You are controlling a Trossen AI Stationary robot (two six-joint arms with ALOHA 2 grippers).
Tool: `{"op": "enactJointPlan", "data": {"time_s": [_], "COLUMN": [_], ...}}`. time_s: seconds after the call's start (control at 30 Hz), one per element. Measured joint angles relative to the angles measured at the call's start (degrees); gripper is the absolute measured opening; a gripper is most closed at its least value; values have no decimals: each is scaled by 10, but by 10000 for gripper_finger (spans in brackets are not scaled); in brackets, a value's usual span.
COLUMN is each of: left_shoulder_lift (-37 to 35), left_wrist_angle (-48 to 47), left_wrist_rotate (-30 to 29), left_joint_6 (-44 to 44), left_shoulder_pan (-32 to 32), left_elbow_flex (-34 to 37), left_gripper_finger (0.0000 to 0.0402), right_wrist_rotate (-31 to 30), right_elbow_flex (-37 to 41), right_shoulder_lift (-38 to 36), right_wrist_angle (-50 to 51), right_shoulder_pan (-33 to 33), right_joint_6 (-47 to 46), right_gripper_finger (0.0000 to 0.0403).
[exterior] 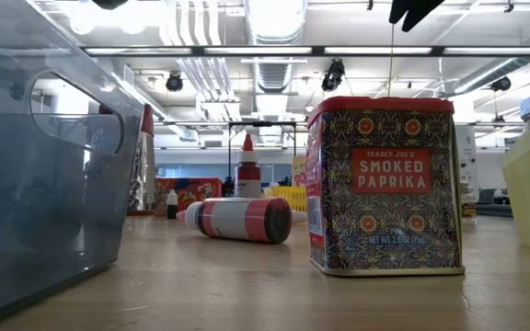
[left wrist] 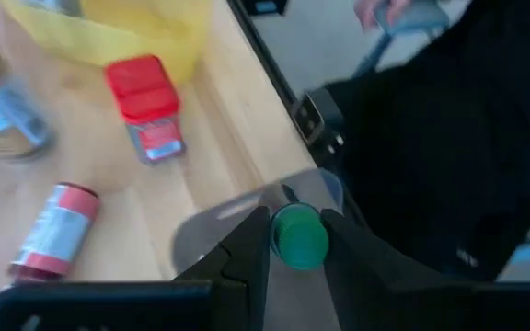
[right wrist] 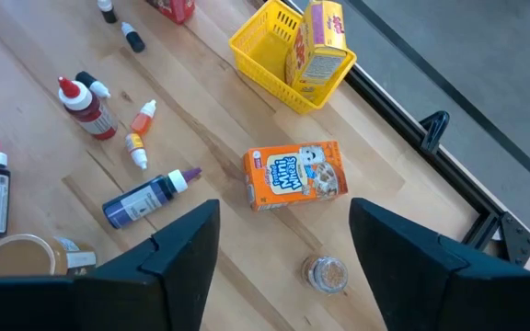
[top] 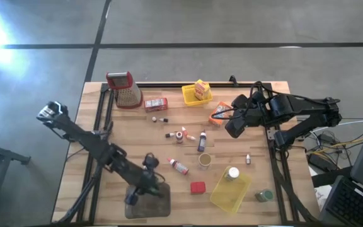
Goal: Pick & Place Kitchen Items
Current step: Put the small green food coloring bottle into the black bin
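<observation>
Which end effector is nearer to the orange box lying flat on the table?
Right. The right end effector hovers high over the table near the orange box; the left end effector is at the opposite table corner, gripping a green-capped item.

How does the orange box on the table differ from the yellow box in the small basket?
The orange box lies flat on the bare table, face up; the yellow box stands on end inside the yellow basket, leaning on its rim. The orange box is below the right gripper, whose fingers are apart; the yellow box is farther off. Both are small printed cartons.
</observation>
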State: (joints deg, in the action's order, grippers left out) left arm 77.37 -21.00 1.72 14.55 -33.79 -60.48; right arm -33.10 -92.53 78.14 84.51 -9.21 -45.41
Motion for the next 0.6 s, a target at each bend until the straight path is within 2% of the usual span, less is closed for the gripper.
{"op": "enactJointPlan", "data": {"time_s": [0.3,0.6], "left_shoulder_lift": [43,67], "left_wrist_angle": [-147,-178], "left_wrist_rotate": [8,-16], "left_joint_6": [-10,-14], "left_shoulder_pan": [-55,-120], "left_elbow_flex": [-56,-59], "left_gripper_finger": [92,92], "right_wrist_rotate": [0,0], "right_elbow_flex": [0,0], "right_shoulder_lift": [0,0], "right_wrist_angle": [0,0], "right_shoulder_pan": [0,0], "right_joint_6": [0,0], "right_gripper_finger": [220,235]}}
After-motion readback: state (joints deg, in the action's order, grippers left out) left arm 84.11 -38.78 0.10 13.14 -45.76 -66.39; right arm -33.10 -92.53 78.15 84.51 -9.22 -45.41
